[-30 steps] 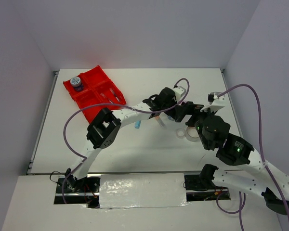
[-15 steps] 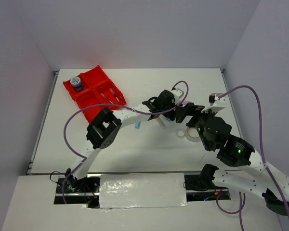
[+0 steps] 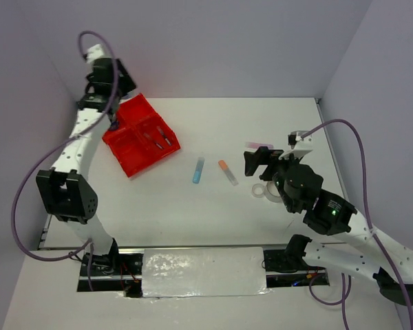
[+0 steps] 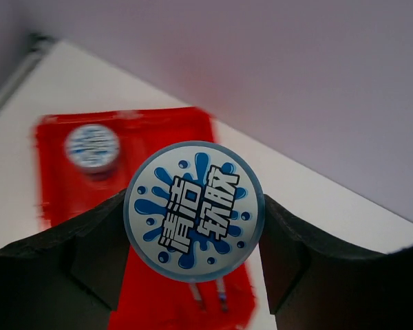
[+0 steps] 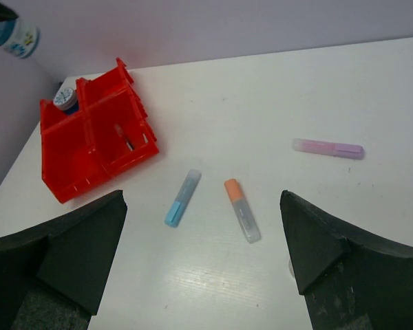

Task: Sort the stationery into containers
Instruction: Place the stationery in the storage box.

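Left hand (image 4: 194, 214), raised high over the far-left corner, had its fingers closed on the sides of a round tub (image 4: 193, 206), whose blue-and-white patterned top faced the wrist camera. Right hand (image 5: 202, 234) hung with its fingers spread wide and nothing between them, above the middle right part of the white surface (image 3: 193, 220).

Red tray (image 3: 129, 157), with four compartments, sat at the far left, turned cornerwise to the surface edges. Clear tape ring (image 3: 261, 191) lay flat just beside the right hand. Second tub (image 5: 64, 98) stood in the tray's far-left corner compartment. Three sticks lay loose and well apart in mid-surface: a light-blue stick (image 3: 198, 170) running roughly near to far, an orange-tipped stick (image 3: 228, 172) slanted with its tip away, and a pink stick (image 3: 259, 145) lying crosswise. Two thin pens (image 3: 158, 137) rested in the tray's right-hand compartment.

By judgement, the coming move was a descent. The tray lay below the left hand, with the second tub's compartment up and left in the wrist view. The left arm was nearer the tray, and the right hand nearer the sticks and ring.
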